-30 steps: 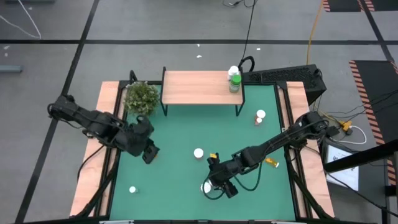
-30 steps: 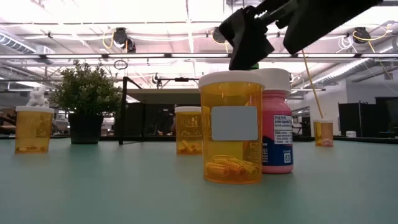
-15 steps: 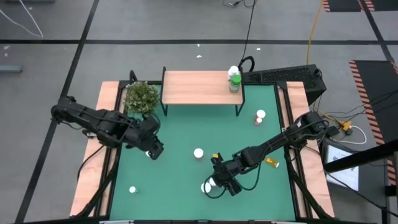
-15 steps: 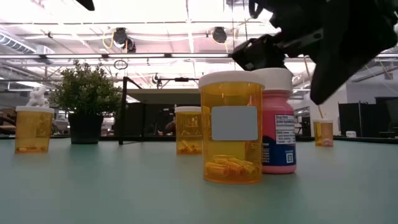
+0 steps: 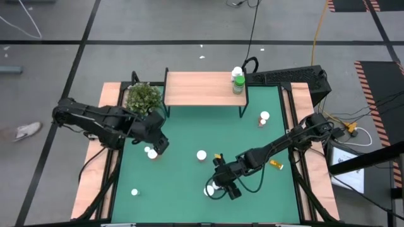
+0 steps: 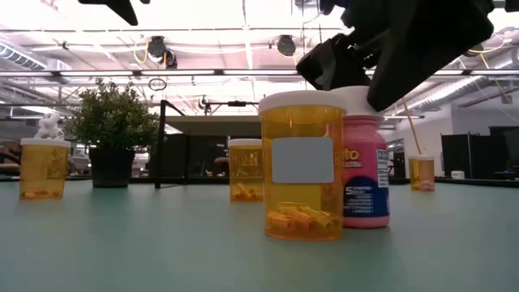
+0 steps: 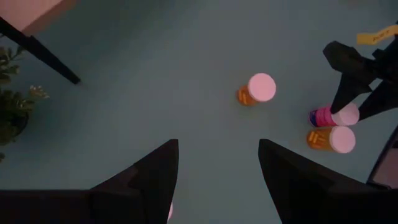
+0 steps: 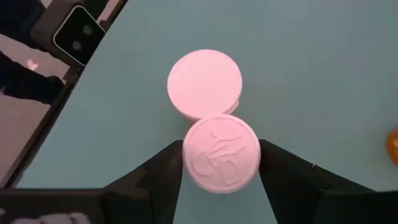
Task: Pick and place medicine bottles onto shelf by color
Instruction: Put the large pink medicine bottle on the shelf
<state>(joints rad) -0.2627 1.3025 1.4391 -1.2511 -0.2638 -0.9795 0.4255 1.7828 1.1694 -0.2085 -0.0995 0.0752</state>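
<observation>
**Right claw closes in on pink bottle as left arm swings over the counter**

At the far left of the counter [image 5: 265,101], a lone orange bottle [image 5: 134,192] waits near the front edge. Above it, the left claw [image 5: 161,144] has swept inward over the past second, from beside the plant [image 5: 143,98] toward the middle of the green mat; its fingers [image 7: 149,180] stand spread and hold nothing. That move has uncovered a white-capped bottle [image 5: 151,152] just beside the claw, hidden a moment ago. Further along, another orange bottle [image 5: 201,155] stands alone at mid-counter.

Right of centre, the right claw [image 5: 220,183] has dropped onto a touching pair: an orange bottle [image 6: 302,166] and the pink bottle [image 6: 363,158]. Its fingers [image 8: 155,171] now flank the pink bottle's embossed cap [image 8: 221,152] on both sides, close against it, though whether they have actually clamped cannot be told. The pink bottle's label has turned since a second ago, which suggests contact; it sits on the mat, not yet lifted.

At the back, the shelf [image 5: 202,88] carries a green-capped bottle [image 5: 238,82] and a white one [image 5: 236,72] at its right end. One more bottle [image 5: 263,118] stands off to the right. Most of the sorting, by the look of it, lies ahead.
</observation>
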